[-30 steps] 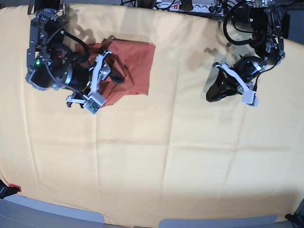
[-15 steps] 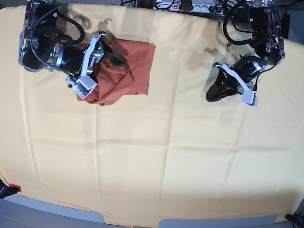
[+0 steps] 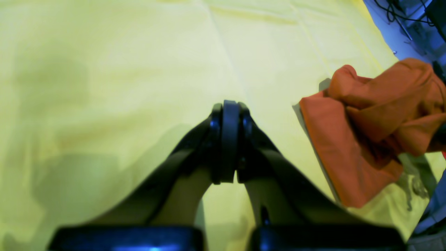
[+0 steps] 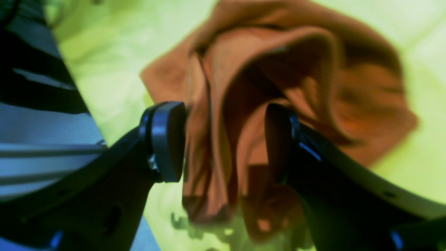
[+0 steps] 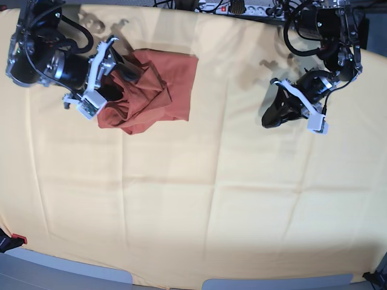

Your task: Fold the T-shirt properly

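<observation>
On yellow cloth (image 5: 211, 199), bunched T-shirt (image 5: 151, 90).

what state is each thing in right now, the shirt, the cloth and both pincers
rust-orange cotton T-shirt: partly folded, left side bunched up on the cloth
pale yellow cloth: spread flat over the table, lightly creased
right pincer: jaws wide apart, above the bunched T-shirt
left pincer: shut, empty, above bare cloth away from the T-shirt

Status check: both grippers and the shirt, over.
Left gripper shut, empty, apart from shirt. Right gripper jaws wide, bunched T-shirt fabric below them. Nothing else on the yellow cloth.
</observation>
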Motion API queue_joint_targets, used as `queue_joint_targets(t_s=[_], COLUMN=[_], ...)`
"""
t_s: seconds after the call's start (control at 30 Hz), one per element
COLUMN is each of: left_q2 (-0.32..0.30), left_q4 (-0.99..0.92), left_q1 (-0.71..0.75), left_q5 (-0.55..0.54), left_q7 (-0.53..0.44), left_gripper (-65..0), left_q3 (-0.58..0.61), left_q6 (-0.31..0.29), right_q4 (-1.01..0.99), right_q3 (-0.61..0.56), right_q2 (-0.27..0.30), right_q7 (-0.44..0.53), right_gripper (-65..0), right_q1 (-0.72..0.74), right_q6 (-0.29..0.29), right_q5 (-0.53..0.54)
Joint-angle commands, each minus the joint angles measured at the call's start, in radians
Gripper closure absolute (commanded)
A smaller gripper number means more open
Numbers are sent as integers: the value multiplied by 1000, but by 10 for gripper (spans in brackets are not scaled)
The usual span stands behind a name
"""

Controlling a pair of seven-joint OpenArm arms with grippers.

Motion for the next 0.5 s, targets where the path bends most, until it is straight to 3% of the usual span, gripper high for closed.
queue_joint_targets(t_s=[0.0,0.17,0.4,0.47], left_q2=[-10,-10,0,1], left_q4=[16,16,16,16], left_q1=[2,3,6,6], left_q5=[-17,-18,-17,-17], left_q7=[-25,-36,-43,-43], left_gripper=[0,0,0,0], left_q3=[-6,-6,-6,-6], left_q6=[-8,-8,-8,-8], right_q4=[28,37,32,18], right_q3=[25,47,47,47], right_q2=[14,14,11,5], right_q7=[18,18,146,167], right_gripper=[-377,-377,-376,-333], right_q1=[-23,-105,-121,-121], right_q6=[5,5,5,5], right_q5=[27,20,-91,-112])
